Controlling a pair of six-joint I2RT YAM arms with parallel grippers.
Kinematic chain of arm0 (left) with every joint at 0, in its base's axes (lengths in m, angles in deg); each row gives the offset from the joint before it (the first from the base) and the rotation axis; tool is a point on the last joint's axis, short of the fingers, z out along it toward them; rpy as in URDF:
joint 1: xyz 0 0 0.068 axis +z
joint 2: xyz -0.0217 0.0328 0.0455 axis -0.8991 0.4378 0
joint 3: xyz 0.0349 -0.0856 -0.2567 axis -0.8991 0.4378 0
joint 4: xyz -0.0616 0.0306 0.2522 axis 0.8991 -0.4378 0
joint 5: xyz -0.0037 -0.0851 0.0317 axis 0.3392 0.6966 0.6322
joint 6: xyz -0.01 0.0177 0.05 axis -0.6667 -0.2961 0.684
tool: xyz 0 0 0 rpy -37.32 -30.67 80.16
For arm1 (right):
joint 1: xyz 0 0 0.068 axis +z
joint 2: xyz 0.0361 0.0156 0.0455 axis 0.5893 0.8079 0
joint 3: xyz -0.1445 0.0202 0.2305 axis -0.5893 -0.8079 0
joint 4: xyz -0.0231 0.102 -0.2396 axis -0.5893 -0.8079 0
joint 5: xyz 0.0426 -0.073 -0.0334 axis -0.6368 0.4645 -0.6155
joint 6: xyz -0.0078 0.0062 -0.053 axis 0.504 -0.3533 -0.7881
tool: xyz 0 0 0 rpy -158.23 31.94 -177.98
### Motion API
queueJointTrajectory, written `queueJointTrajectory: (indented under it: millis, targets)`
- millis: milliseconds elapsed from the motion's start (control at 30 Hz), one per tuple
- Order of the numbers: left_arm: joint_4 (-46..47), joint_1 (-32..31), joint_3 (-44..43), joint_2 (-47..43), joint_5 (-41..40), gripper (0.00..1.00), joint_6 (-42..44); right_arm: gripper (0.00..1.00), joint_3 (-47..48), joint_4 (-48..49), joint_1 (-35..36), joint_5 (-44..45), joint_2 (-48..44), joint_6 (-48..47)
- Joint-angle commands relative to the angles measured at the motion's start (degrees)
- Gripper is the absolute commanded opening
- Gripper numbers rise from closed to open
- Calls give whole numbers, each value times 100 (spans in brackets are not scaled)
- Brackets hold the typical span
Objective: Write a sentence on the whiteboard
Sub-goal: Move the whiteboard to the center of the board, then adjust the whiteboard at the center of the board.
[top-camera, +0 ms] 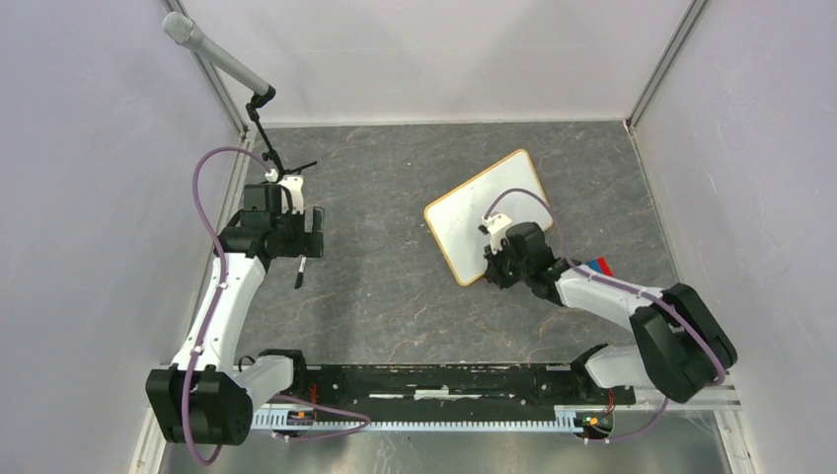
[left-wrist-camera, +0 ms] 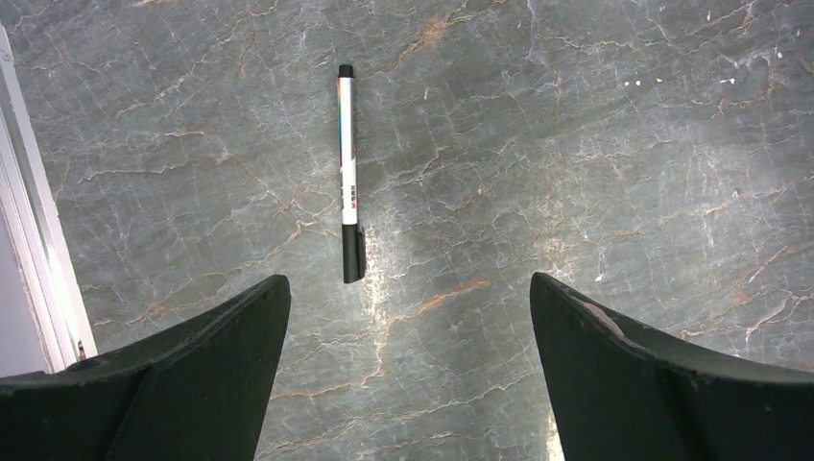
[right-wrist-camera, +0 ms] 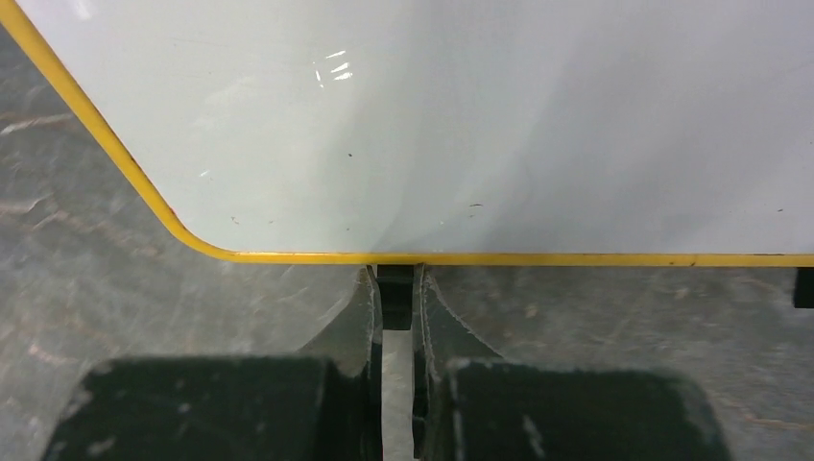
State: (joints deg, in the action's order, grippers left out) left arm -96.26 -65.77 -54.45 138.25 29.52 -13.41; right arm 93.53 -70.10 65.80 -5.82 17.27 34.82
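The whiteboard (top-camera: 484, 209) lies tilted on the grey marble table, right of centre, with a thin tan-yellow frame. Its white face (right-wrist-camera: 480, 125) is blank; no sentence shows on it. My right gripper (top-camera: 499, 265) is at the board's near edge, shut (right-wrist-camera: 395, 280) on one of its small black clip feet (right-wrist-camera: 395, 300). A black-and-white marker (top-camera: 299, 274) lies capped on the table at the left. My left gripper (top-camera: 308, 237) hovers above it, open and empty (left-wrist-camera: 408, 288), with the marker (left-wrist-camera: 349, 182) just ahead of the fingertips.
A microphone (top-camera: 217, 54) on a black stand rises at the back left. A red and blue object (top-camera: 598, 267) lies right of the board. A second black clip foot (right-wrist-camera: 804, 286) shows at the board's edge. Enclosure walls surround the table.
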Motion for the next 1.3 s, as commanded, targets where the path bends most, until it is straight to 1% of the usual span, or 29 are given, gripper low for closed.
queueJointTrajectory:
  millis: [0, 200, 233, 267, 300, 333, 400, 467, 500, 633, 700, 767, 800, 833, 900, 933, 1033, 1100, 1133, 1167, 1267]
  targets:
    - [203, -20, -126, -93, -119, 100, -370, 0, -452, 163, 541, -241, -434, 340]
    - [271, -15, -26, -164, -132, 100, -370, 0, -549, 131, 1021, -683, -499, 426]
    - [273, -19, -17, -186, -202, 100, -370, 3, -551, 150, 1148, -741, -475, 424]
    - [273, -15, -23, -182, -283, 100, -375, 9, -553, 176, 1253, -817, -438, 423]
    - [265, -17, -25, -187, -297, 100, -363, 21, -545, 204, 1373, -874, -415, 424]
    - [266, -20, -34, -183, -299, 100, -367, 42, -537, 239, 1462, -958, -387, 401]
    - [264, -16, -34, -198, -323, 100, -352, 66, -448, 221, 1534, -1124, -355, 341]
    - [264, -15, -34, -186, -334, 100, -346, 78, -283, 102, 1547, -1217, -381, 207]
    - [264, -18, -41, -167, -335, 100, -345, 80, -192, 37, 1541, -1247, -419, 79]
    - [256, -18, -68, -94, -284, 100, -367, 81, 290, -825, 1488, -1239, -681, -734]
    - [237, -19, -95, -74, -243, 100, -368, 81, 448, -1341, 1284, -1237, -869, -1305]
    - [238, -20, -98, -67, -222, 100, -353, 78, 528, -1794, 827, -1642, -1039, -1930]
    - [240, -20, -103, -48, -191, 100, -342, 78, 577, -2016, 491, -1827, -1098, -2207]
    - [241, -19, -104, -23, -177, 100, -341, 77, 616, -2185, 182, -1856, -1153, -2538]
    - [249, -19, -126, 8, -176, 100, -340, 71, 746, -2403, -263, -1526, -1109, -2993]
    - [251, -15, -144, 30, -178, 100, -341, 70, 829, -2502, -431, -1422, -1037, -3233]
    - [246, -20, -155, 56, -176, 100, -339, 70, 1080, -2548, -887, -1054, -665, -3523]
    - [246, -19, -157, 96, -177, 100, -335, 65, 1179, -2368, -1156, -958, -425, -3612]
    - [246, -15, -162, 105, -176, 100, -338, 61, 1245, -2280, -1244, -865, -277, -3666]
    - [243, -15, -174, 115, -176, 100, -335, 60, 1317, -2266, -1312, -851, -115, -3741]
    - [236, -19, -184, 101, -185, 100, -337, 59, 1555, -2287, -1475, -838, 267, -3905]
